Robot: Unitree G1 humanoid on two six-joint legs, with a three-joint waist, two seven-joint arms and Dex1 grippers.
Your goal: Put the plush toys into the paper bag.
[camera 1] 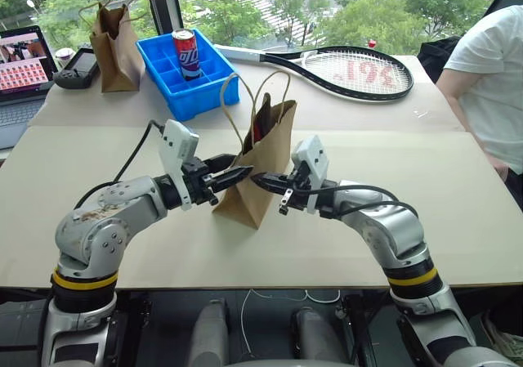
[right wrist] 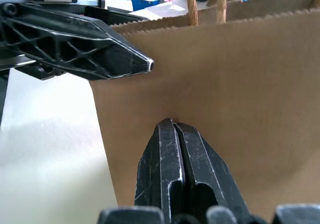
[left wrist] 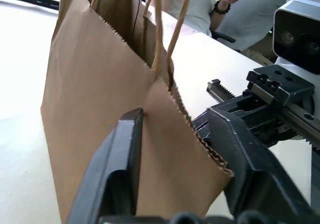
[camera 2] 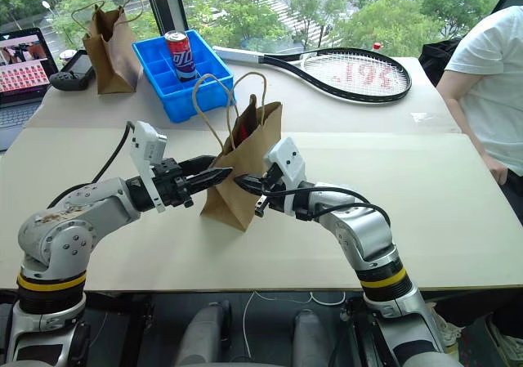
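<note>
The paper bag (camera 1: 260, 167) stands upright at the table's centre, its two cord handles (camera 1: 245, 97) looping above the mouth. A red shape (camera 1: 263, 126) shows inside the opening; I cannot tell whether it is the chili toy, and the bag's wall hides the rest of its contents. My left gripper (camera 1: 237, 175) comes in from nine o'clock, its two black fingers (left wrist: 120, 169) straddling the bag's serrated top edge, one on each side of the paper; whether they actually pinch the paper I cannot tell. My right gripper (camera 1: 263, 181) comes in from three o'clock with its fingers pressed fully together, tips against the bag's side wall and nothing between them.

At eleven o'clock from the bag sits a blue compartment tray (camera 1: 184, 77) holding a red can (camera 1: 186, 54) with white lettering too small to read. Beyond it, at ten o'clock, stands a darker, crumpled paper bag (camera 1: 116, 46), with a black handheld device (camera 1: 78, 67) just beside it and a laptop (camera 1: 23, 73), cut off by the frame edge. At one o'clock lies a black tennis racket (camera 1: 347, 71) whose strings carry red characters that read roughly as "961".

The table (camera 1: 392, 163) is pale beige, made of two boards with a seam. A person in a white shirt (camera 1: 494, 73) sits at three o'clock, partly cropped. Windows behind show green trees (camera 1: 359, 7).
</note>
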